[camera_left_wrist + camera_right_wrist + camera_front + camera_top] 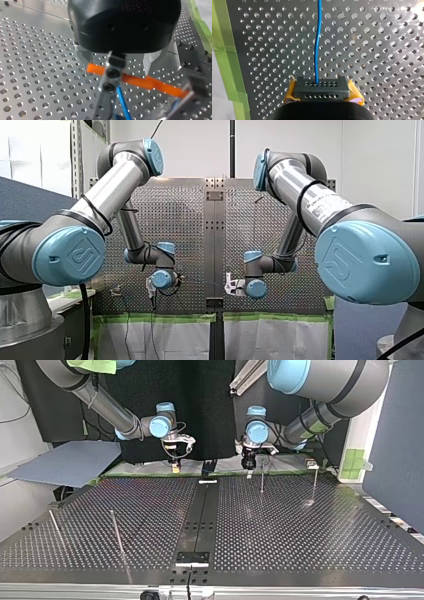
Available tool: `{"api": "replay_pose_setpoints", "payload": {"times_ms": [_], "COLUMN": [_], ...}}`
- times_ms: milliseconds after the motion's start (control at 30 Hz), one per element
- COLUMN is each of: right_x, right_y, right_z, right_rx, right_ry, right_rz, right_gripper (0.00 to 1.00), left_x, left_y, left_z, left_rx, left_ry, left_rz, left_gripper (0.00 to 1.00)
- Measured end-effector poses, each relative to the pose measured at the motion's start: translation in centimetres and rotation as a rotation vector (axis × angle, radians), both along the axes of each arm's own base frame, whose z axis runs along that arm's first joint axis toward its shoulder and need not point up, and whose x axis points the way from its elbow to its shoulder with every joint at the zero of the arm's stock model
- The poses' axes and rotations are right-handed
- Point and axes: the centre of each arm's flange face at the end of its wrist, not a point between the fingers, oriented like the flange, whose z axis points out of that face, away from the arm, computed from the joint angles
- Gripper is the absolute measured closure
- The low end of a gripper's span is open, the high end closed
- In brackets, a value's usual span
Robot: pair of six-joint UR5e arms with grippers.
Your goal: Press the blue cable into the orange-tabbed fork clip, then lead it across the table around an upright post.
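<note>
In the left wrist view my left gripper (118, 60) stands open, its metal fingers (152, 61) wide apart above the table. Just below them is the metal fork clip (110, 82) with its orange tab (147, 83). The blue cable (122, 101) runs past the clip's stem. In the right wrist view my right gripper (322, 93), with yellow pads (290, 93), is shut on a black perforated block (322, 87). The blue cable (317, 47) leads straight ahead out of that block. In the front view a thin stretch of cable (210, 282) spans between the left gripper (150, 287) and the right gripper (229, 284).
Thin upright posts stand on the perforated table: two near the arms (262, 480) (315, 482) and two nearer the camera at the top view's left (116, 530) (55, 527). Green tape (224, 62) lines the table edge beside my right gripper. A dark centre strip (200, 520) divides the table.
</note>
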Motion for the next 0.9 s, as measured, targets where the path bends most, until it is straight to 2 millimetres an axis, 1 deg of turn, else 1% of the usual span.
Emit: {"api": "replay_pose_setpoints", "payload": {"times_ms": [300, 567, 600, 633, 667, 700, 733, 767, 833, 867, 900], "right_x": [0.00, 0.03, 0.03, 0.03, 0.04, 0.04, 0.03, 0.03, 0.00, 0.00, 0.00], "right_y": [-0.01, -0.02, -0.01, -0.01, -0.01, -0.01, -0.01, -0.01, -0.01, -0.01, -0.01], "right_z": [-0.03, -0.03, -0.05, -0.06, -0.06, -0.07, -0.07, -0.08, -0.12, -0.13, -0.13], "right_rx": [-0.001, -0.002, -0.002, -0.002, -0.001, -0.001, -0.001, -0.001, 0.000, 0.000, 0.000], "right_ry": [0.001, -0.002, -0.002, -0.003, -0.003, -0.003, -0.003, -0.003, -0.002, -0.002, -0.002], "right_rz": [0.001, 0.003, 0.003, 0.003, 0.003, 0.003, 0.003, 0.003, 0.003, 0.003, 0.003], "right_gripper": [1.00, 1.00, 1.00, 1.00, 1.00, 1.00, 1.00, 1.00, 1.00, 1.00, 1.00], "left_x": [0.16, -0.04, -0.07, -0.09, -0.11, -0.13, -0.14, -0.16, -0.20, -0.22, -0.25], "left_y": [-0.19, 0.19, 0.22, 0.23, 0.22, 0.20, 0.18, 0.16, 0.07, 0.03, -0.03], "left_z": [0.15, 0.06, 0.07, 0.06, 0.06, 0.07, 0.07, 0.06, 0.06, 0.07, 0.07], "left_rx": [0.003, 0.062, 0.073, 0.082, 0.091, 0.100, 0.106, 0.109, 0.114, 0.116, 0.117], "left_ry": [-0.006, 0.004, 0.004, 0.004, 0.004, 0.003, 0.003, 0.002, 0.001, 0.001, 0.000], "left_rz": [0.008, 0.048, 0.053, 0.055, 0.056, 0.055, 0.055, 0.054, 0.053, 0.052, 0.051], "left_gripper": [0.00, 0.00, 0.04, 0.11, 0.11, 0.20, 0.33, 0.33, 0.52, 0.52, 0.71]}}
